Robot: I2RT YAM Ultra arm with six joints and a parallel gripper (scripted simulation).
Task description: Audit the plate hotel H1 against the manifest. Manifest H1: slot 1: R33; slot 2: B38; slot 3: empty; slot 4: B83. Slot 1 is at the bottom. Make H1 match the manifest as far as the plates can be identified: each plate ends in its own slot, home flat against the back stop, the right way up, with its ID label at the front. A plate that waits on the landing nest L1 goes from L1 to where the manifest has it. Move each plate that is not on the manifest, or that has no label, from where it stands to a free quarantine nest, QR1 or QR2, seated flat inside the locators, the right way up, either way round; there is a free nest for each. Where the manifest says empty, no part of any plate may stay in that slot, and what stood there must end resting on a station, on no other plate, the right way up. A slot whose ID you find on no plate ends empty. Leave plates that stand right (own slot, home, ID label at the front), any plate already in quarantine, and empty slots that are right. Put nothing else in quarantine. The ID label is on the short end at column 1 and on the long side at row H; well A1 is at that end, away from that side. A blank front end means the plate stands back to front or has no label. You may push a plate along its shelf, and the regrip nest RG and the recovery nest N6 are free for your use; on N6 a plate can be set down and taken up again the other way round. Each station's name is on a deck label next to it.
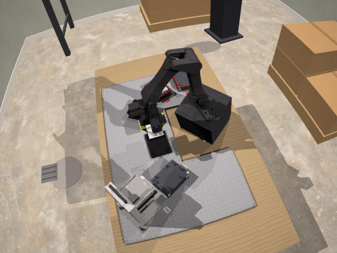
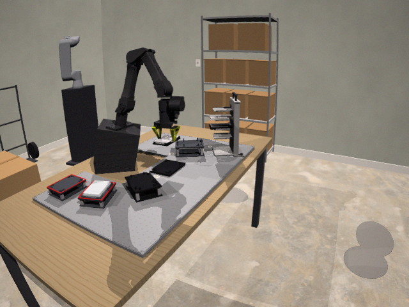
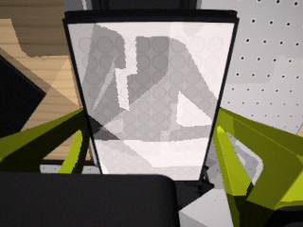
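My gripper point(image 1: 154, 129) point(image 2: 166, 133) point(image 3: 151, 113) is shut on a white plate point(image 1: 152, 128) point(image 2: 163, 141) point(image 3: 151, 95), its green fingers on the two long sides. The plate hangs level and well clear of the deck, above a flat black nest point(image 1: 158, 147) point(image 2: 167, 167). I see no label on the plate's top face, and its ends are hidden. The plate hotel H1 point(image 1: 127, 194) point(image 2: 235, 125) stands at the far end of the deck with plates on several of its shelves; their labels are too small to read.
A raised black nest with locator pins point(image 1: 170, 177) point(image 2: 189, 147) stands between the gripper and the hotel. Two red-rimmed quarantine nests stand at the near end of the deck: one point(image 2: 65, 185) bare, one point(image 2: 96, 190) holding a white plate. Another black nest point(image 2: 143, 186) stands beside them.
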